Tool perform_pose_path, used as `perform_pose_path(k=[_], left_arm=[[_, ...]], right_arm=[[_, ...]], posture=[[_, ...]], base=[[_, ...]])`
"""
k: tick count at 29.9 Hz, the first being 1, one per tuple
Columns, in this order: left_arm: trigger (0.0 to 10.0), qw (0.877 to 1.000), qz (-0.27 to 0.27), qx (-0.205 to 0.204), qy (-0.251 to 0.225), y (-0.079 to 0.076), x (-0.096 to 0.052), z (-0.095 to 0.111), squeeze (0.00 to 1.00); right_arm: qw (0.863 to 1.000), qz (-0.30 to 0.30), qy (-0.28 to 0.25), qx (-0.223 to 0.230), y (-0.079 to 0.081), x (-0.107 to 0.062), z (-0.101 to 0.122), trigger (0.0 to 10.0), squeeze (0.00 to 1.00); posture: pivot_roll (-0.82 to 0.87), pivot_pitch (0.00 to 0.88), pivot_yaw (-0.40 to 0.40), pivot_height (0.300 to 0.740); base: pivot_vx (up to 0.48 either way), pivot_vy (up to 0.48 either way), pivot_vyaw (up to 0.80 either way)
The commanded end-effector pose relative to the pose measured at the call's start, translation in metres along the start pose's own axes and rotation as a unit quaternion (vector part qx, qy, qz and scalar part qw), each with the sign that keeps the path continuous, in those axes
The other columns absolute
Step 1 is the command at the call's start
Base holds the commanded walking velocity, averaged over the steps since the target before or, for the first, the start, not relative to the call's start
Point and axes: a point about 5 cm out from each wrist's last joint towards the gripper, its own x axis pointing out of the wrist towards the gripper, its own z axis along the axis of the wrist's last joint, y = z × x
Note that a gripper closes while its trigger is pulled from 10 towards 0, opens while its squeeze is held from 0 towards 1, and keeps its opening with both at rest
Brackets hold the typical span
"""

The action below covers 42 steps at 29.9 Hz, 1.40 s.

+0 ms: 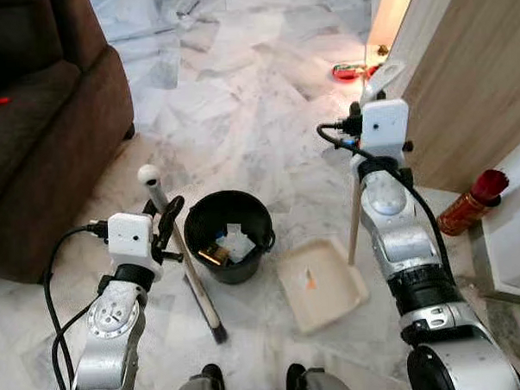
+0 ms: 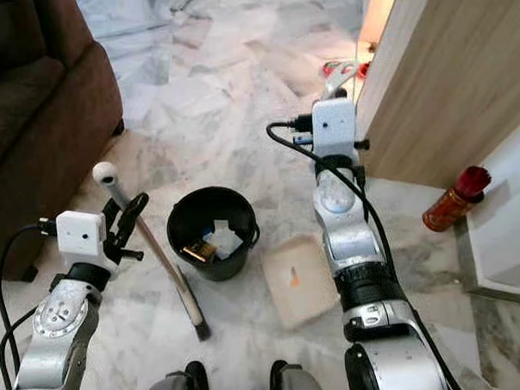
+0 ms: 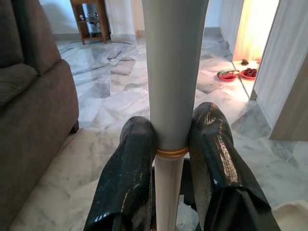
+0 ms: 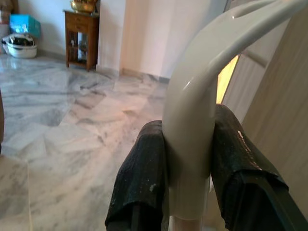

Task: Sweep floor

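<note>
Left gripper pinches the broom handle just left of the black bin, bristles on the floor, while right gripper clamps the dustpan handle, pan right of the bin.

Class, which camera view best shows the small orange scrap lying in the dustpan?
The left eye view: the small orange scrap lies unobstructed in the cream plastic dustpan. The right eye view shows it too, smaller. The wrist views look along the handles instead.
</note>
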Motion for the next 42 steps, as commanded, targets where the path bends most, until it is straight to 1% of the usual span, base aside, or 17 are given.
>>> perform_pose_path(k=[1, 2, 3, 4, 7, 10, 12, 18, 21, 26, 29, 30, 31, 33, 37, 40, 42], left_arm=[[10.0, 1.000, 0.003, 0.003, -0.016, 0.004, -0.003, 0.008, 0.00], [10.0, 1.000, 0.003, 0.003, -0.014, 0.004, -0.004, 0.007, 0.00], [10.0, 1.000, 0.005, -0.001, -0.011, 0.004, -0.005, 0.006, 0.00], [10.0, 1.000, 0.005, -0.001, -0.011, 0.004, -0.005, 0.006, 0.00], [10.0, 1.000, 0.015, -0.017, -0.006, 0.004, -0.007, 0.004, 0.00], [10.0, 1.000, 0.019, -0.022, -0.005, 0.005, -0.009, 0.003, 0.00], [10.0, 1.000, 0.022, -0.022, 0.001, 0.006, -0.013, 0.000, 0.00], [10.0, 0.999, 0.026, -0.027, 0.000, 0.005, -0.014, 0.001, 0.00], [10.0, 0.999, 0.023, -0.032, 0.001, 0.004, -0.016, 0.001, 0.00], [10.0, 0.999, 0.023, -0.031, 0.007, 0.005, -0.019, -0.002, 0.00], [10.0, 0.999, 0.027, -0.033, 0.011, 0.004, -0.020, -0.007, 0.00], [10.0, 0.999, 0.027, -0.033, 0.012, 0.004, -0.020, -0.007, 0.00], [10.0, 0.999, 0.026, -0.031, 0.015, 0.003, -0.021, -0.010, 0.00], [10.0, 0.999, 0.028, -0.032, 0.018, 0.004, -0.021, -0.012, 0.00], [10.0, 0.999, 0.042, -0.026, 0.019, 0.012, -0.015, -0.014, 0.00], [10.0, 0.998, 0.055, -0.025, 0.015, 0.019, -0.011, -0.013, 0.00], [10.0, 0.998, 0.056, -0.025, 0.014, 0.019, -0.010, -0.013, 0.00]], right_arm=[[0.999, -0.014, -0.020, 0.025, -0.010, 0.002, 0.004, 10.0, 0.00], [0.999, -0.005, -0.023, 0.028, -0.010, 0.001, 0.003, 10.0, 0.00], [0.998, 0.019, -0.029, 0.046, -0.006, -0.002, -0.001, 10.0, 0.00], [0.998, 0.019, -0.029, 0.046, -0.006, -0.002, -0.001, 10.0, 0.00], [0.997, 0.045, -0.017, 0.054, -0.002, -0.008, -0.012, 10.0, 0.00], [0.997, 0.045, -0.015, 0.061, -0.002, -0.009, -0.014, 10.0, 0.00], [0.996, 0.046, -0.006, 0.077, -0.003, -0.012, -0.020, 10.0, 0.00], [0.995, 0.055, -0.017, 0.077, -0.004, -0.015, -0.022, 10.0, 0.00], [0.995, 0.063, -0.023, 0.078, -0.003, -0.016, -0.022, 10.0, 0.00], [0.994, 0.064, -0.025, 0.086, -0.004, -0.017, -0.024, 10.0, 0.00], [0.993, 0.069, -0.025, 0.091, -0.002, -0.021, -0.028, 10.0, 0.00], [0.993, 0.070, -0.026, 0.092, -0.002, -0.022, -0.028, 10.0, 0.00], [0.993, 0.071, -0.024, 0.091, -0.001, -0.024, -0.030, 10.0, 0.00], [0.993, 0.071, -0.022, 0.090, -0.001, -0.025, -0.032, 10.0, 0.00], [0.993, 0.066, -0.014, 0.093, 0.000, -0.022, -0.036, 10.0, 0.00], [0.993, 0.071, -0.018, 0.096, 0.005, -0.018, -0.031, 10.0, 0.00], [0.992, 0.075, -0.021, 0.095, 0.006, -0.017, -0.030, 10.0, 0.00]], posture=[[0.00, 0.240, -0.020, 0.740], [0.00, 0.239, -0.020, 0.740], [0.00, 0.239, -0.020, 0.740], [0.00, 0.239, -0.020, 0.740], [0.00, 0.236, -0.023, 0.740], [0.00, 0.233, -0.022, 0.740], [0.00, 0.226, -0.026, 0.740], [0.00, 0.216, -0.027, 0.740], [0.00, 0.184, -0.027, 0.740], [0.00, 0.163, -0.027, 0.740], [0.01, 0.114, -0.025, 0.740], [0.01, 0.114, -0.025, 0.740], [0.01, 0.088, -0.022, 0.740], [0.01, 0.073, -0.018, 0.740], [0.02, 0.055, -0.017, 0.740], [0.02, 0.047, -0.016, 0.740], [0.02, 0.045, -0.015, 0.740]], base=[[0.000, 0.000, 0.00], [0.000, 0.000, 0.00], [0.000, 0.000, 0.00], [0.000, 0.000, 0.00], [0.000, 0.000, 0.00], [0.000, 0.000, 0.00], [0.000, 0.000, 0.00], [0.000, 0.000, 0.00], [0.000, 0.000, 0.00], [0.000, 0.000, 0.00], [0.000, 0.000, 0.00], [0.000, 0.000, 0.00], [0.000, 0.000, 0.00], [0.000, 0.000, 0.00], [0.000, 0.000, 0.00], [0.000, 0.000, 0.00], [0.000, 0.000, 0.00]])
